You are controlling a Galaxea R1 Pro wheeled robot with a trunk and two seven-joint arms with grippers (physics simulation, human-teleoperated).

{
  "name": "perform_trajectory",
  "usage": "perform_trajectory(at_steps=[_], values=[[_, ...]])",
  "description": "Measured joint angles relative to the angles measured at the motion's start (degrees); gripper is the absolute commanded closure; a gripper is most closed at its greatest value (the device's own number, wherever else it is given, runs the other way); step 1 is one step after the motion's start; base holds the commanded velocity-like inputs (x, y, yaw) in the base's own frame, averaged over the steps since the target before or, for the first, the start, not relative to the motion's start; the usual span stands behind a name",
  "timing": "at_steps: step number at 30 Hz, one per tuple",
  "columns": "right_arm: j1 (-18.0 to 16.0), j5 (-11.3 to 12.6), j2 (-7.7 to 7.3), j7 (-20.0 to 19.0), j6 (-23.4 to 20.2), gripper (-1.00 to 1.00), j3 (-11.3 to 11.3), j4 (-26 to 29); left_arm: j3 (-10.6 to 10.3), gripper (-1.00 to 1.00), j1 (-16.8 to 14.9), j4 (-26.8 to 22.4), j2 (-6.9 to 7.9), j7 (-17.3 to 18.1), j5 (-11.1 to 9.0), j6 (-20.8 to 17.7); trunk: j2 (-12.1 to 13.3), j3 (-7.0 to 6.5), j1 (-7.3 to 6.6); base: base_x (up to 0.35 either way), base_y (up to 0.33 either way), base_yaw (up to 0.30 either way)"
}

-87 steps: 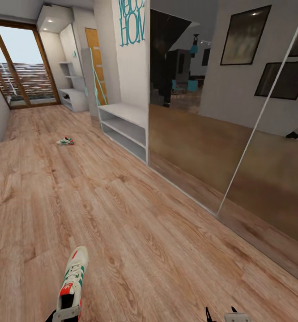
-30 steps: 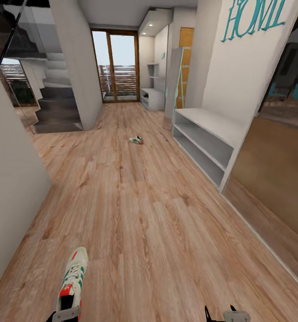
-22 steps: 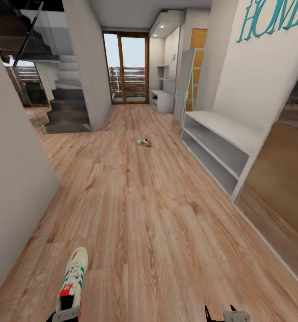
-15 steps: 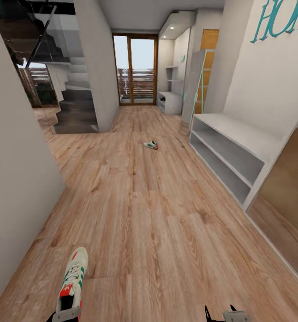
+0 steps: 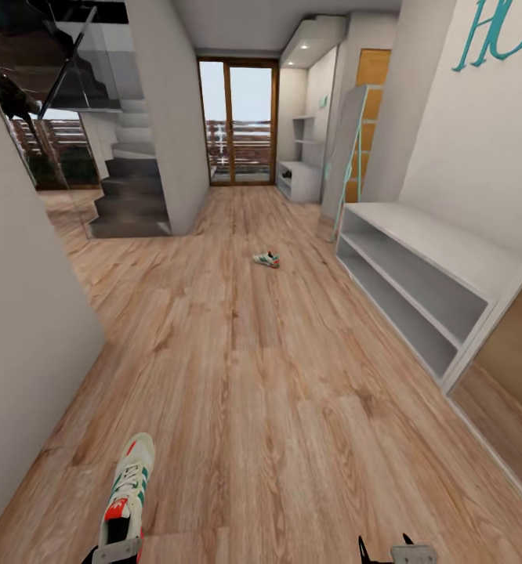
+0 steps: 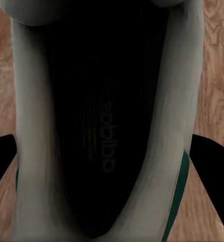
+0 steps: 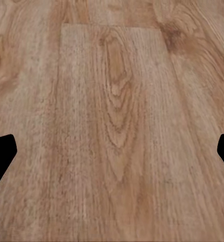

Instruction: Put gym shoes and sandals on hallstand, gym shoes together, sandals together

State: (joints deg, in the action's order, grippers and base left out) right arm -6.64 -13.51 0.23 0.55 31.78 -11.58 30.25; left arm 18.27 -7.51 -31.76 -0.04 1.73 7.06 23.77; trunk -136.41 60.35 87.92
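Corridor floor (image 5: 277, 407) of warm light-brown wood plank runs ahead of you to a glazed door (image 5: 237, 124) at the far end. On your right stands a long low white open shelving unit (image 5: 418, 274) with two tiers, under teal wall letters (image 5: 500, 35). Farther along that wall, beside the door, sits the pale hallstand (image 5: 300, 176) with staggered shelves above a low bench. A dark staircase (image 5: 128, 192) rises on your left.

Your left gripper (image 5: 114, 550) is clamped on a gym shoe (image 5: 128, 489) at its heel end; the shoe's long axis runs away from you, toe pointing up the corridor. It is cream-white with green side stripes, white laces and a red-orange tongue label. In the left wrist view you look into the shoe's dark insole (image 6: 107, 126), black fingers (image 6: 3, 159) at either side.

A second gym shoe (image 5: 266, 259) lies on the planks mid-corridor, well apart from the shelving, lengthwise across your view; which end is the toe is too small to tell.

Your right gripper (image 5: 386, 548) is spread wide over bare planks, holding nothing, its fingertips (image 7: 1, 156) at the picture's edges.
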Motion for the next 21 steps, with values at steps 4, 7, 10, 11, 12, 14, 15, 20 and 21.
perform_trajectory(at_steps=[4,7,10,11,12,14,15,20,21], values=[[0.00,0.00,0.00,0.01,0.01,-1.00,-0.02,-0.03,0.01,1.00,0.00,0.00,0.00,0.00,0.00,0.00,0.00,0.00,0.00,0.339,0.000,0.000],[0.00,0.00,0.00,0.01,0.02,-1.00,-0.07,-0.01,-0.01,1.00,0.00,0.00,0.00,0.00,0.00,0.00,0.00,0.00,0.00,0.339,0.000,0.000],[0.00,0.00,0.00,-0.01,0.02,-1.00,-0.04,-0.11,-0.02,1.00,0.00,0.00,0.00,0.00,0.00,0.00,0.00,0.00,0.00,0.339,0.000,0.000],[0.00,0.00,0.00,0.00,0.02,-1.00,-0.04,-0.14,-0.02,1.00,0.00,0.00,0.00,0.00,0.00,0.00,0.00,0.00,0.00,0.339,0.000,0.000],[0.00,0.00,0.00,0.00,-0.01,-1.00,-0.03,-0.17,-0.02,1.00,0.00,0.00,0.00,0.00,0.00,0.00,0.00,0.00,0.00,0.339,0.000,0.000],[0.00,0.00,0.00,0.00,-0.04,-1.00,-0.02,-0.19,-0.02,1.00,0.00,0.00,0.00,0.00,0.00,0.00,0.00,0.00,0.00,0.339,0.000,0.000],[0.00,0.00,0.00,0.00,-0.06,-1.00,-0.02,-0.16,-0.02,1.00,0.00,0.00,0.00,0.00,0.00,0.00,0.00,0.00,0.00,0.339,0.000,0.000],[0.00,0.05,0.00,0.01,-0.05,-1.00,-0.04,-0.19,-0.02,1.00,0.00,0.00,0.00,0.00,0.00,0.00,0.00,0.00,0.00,0.339,0.000,0.000],[0.00,0.06,0.00,0.04,-0.02,-1.00,-0.06,-0.17,-0.03,1.00,0.00,0.00,0.00,0.01,0.00,0.00,0.00,0.00,0.00,0.339,0.000,0.000]])
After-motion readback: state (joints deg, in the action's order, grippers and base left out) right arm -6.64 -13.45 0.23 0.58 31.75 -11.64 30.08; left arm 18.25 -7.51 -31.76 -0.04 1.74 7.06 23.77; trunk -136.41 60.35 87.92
